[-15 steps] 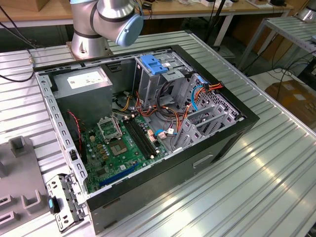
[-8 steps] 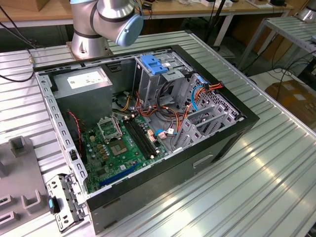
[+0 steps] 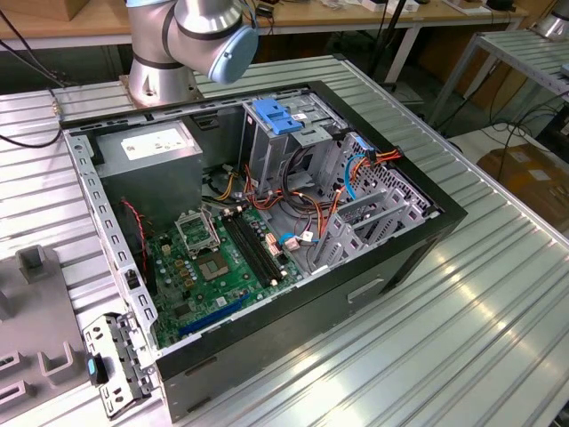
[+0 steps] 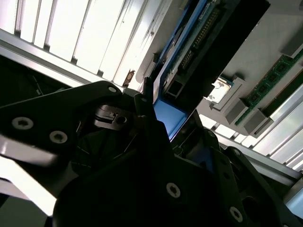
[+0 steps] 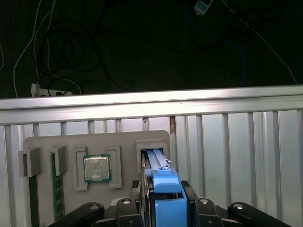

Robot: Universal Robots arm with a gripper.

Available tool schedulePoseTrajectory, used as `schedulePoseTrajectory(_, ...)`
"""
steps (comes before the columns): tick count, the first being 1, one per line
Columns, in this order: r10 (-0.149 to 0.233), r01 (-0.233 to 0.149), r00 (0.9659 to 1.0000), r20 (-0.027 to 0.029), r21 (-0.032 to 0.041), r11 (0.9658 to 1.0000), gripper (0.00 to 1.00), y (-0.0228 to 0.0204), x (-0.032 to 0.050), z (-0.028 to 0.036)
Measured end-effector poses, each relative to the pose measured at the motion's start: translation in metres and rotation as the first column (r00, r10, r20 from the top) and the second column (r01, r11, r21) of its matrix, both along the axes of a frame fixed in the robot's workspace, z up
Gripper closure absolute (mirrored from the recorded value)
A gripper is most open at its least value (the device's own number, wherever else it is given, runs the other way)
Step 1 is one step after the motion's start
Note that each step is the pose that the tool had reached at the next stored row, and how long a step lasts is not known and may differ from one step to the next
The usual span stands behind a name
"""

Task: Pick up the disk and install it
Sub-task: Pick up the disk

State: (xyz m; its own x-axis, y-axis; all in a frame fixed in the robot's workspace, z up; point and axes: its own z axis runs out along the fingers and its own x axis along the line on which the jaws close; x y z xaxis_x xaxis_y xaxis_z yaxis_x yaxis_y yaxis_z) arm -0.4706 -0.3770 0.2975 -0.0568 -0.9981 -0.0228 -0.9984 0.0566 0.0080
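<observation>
Clamps the disk [image 5: 157, 161] between the matte black fingers [image 5: 187, 194] of the gripper [image 5: 164, 191], narrowed flat against smooth blue plastic rails. Stands on edge at the end slot of a grey moulded tray [image 5: 47, 142], beside a square processor chip [image 5: 97, 168]; seated or just lifted, hard to tell. In the second wrist view, a dark pin-studded underside. In the exterior view, an open computer case [image 3: 391, 267] on a ribbed aluminium table [image 3: 462, 338].

No legible text; white sticker [image 3: 153, 142] on grey box [image 3: 142, 167] carries print too small to read.
</observation>
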Motion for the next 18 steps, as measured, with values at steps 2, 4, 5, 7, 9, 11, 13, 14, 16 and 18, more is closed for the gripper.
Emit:
schedulePoseTrajectory(2, 0.000, 0.000, 1.0000, 0.0000, -0.0001, 1.0000, 0.55, 0.0000, 0.0000, -0.0005)
schedulePoseTrajectory(4, 0.000, 0.000, 1.0000, 0.0000, -0.0001, 1.0000, 0.55, 0.0000, 0.0000, -0.0005)
schedulePoseTrajectory(5, 0.000, 0.000, 1.0000, 0.0001, -0.0001, 1.0000, 0.55, -0.0003, 0.0000, -0.0006)
schedulePoseTrajectory(7, 0.000, 0.000, 1.0000, 0.0000, -0.0002, 1.0000, 0.55, -0.0008, 0.0000, -0.0005)
schedulePoseTrajectory(9, 0.000, 0.000, 1.0000, 0.0001, -0.0001, 1.0000, 0.55, -0.0009, 0.0000, -0.0006)
schedulePoseTrajectory(11, 0.000, 0.000, 1.0000, 0.0000, -0.0002, 1.0000, 0.55, -0.0009, 0.0000, -0.0005)
schedulePoseTrajectory(13, 0.000, 0.000, 1.0000, 0.0000, -0.0002, 1.0000, 0.55, -0.0010, 0.0000, -0.0005)
schedulePoseTrajectory(14, 0.000, 0.000, 1.0000, 0.0000, -0.0002, 1.0000, 0.55, -0.0010, 0.0000, -0.0005)
schedulePoseTrajectory(16, 0.000, 0.000, 1.0000, 0.0000, -0.0001, 1.0000, 0.55, -0.0010, 0.0000, -0.0006)
schedulePoseTrajectory(18, 0.000, 0.000, 1.0000, 0.0000, -0.0001, 1.0000, 0.55, -0.0010, 0.0000, -0.0006)
